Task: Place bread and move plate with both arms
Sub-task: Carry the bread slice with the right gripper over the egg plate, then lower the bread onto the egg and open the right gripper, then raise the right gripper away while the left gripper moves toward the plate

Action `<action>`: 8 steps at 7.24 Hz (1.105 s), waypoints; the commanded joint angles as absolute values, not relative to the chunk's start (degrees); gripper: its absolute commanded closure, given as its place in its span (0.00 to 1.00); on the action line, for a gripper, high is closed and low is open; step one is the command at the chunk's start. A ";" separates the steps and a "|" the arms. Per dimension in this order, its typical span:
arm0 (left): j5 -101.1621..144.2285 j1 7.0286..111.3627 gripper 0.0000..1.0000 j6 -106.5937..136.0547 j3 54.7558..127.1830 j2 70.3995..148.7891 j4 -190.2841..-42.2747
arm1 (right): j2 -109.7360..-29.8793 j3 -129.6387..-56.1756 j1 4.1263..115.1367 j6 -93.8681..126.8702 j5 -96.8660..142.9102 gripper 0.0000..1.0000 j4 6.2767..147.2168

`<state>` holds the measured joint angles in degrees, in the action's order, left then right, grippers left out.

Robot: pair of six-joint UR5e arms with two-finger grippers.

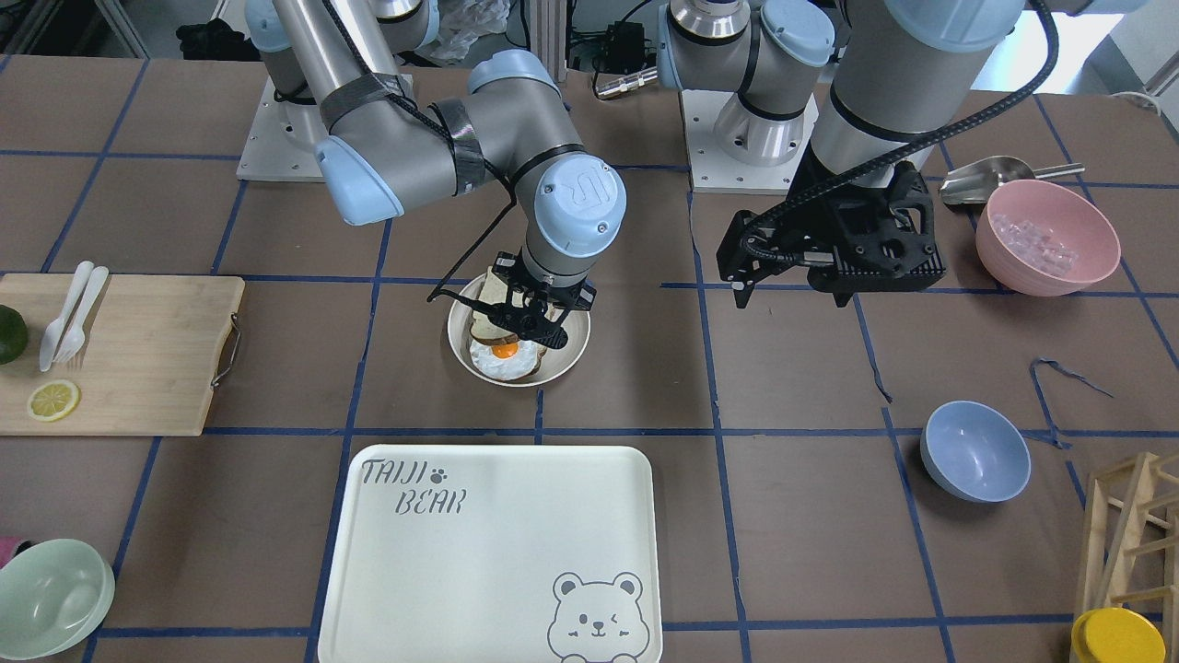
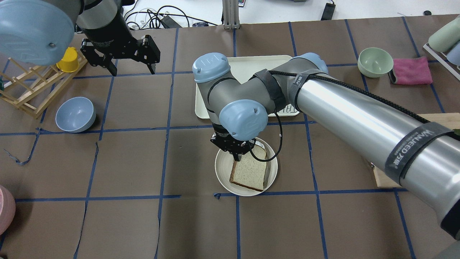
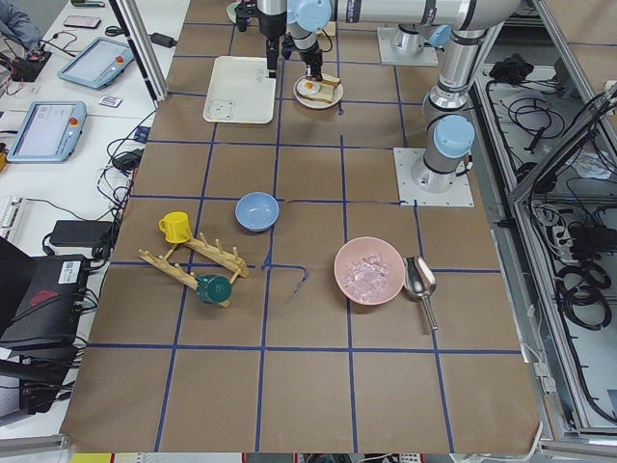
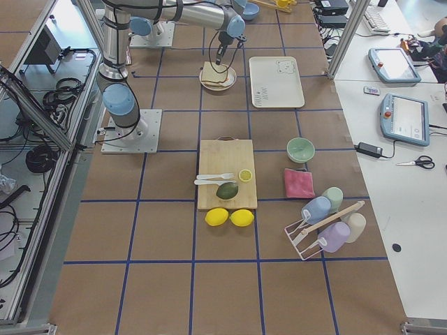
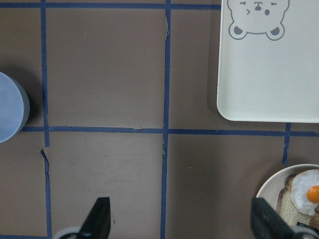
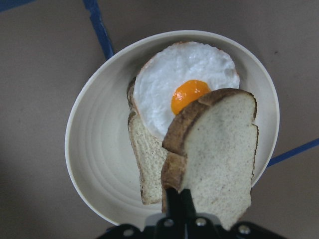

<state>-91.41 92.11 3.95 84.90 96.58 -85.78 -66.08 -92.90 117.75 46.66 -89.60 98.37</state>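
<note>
On brown blue-taped table (image 1: 811,516): plate (image 2: 222,169), right tool (image 2: 238,155) pinching bread (image 2: 250,172), left tool (image 2: 133,67) spread.

Table: I see one long table (image 2: 136,162) under brown paper, torn in a few spots.
Grid: blue tape (image 2: 164,162) splits the paper into squares.
Operators' side: a white bench (image 4: 391,202) runs along the table, and on it I count two pendant screens (image 4: 405,118) and scissors (image 4: 419,162).
Frame: aluminium posts (image 3: 135,48) stand between table and bench.
Robot's side: I make out a grey framed strip strewn with black cables (image 3: 569,251).
Light: even across my feeds, with soft shadows.
</note>
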 commanded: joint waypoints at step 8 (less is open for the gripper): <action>-91.41 92.28 0.00 4.22 84.99 96.50 -85.87 | -80.05 -92.81 95.40 18.71 -93.40 0.00 100.54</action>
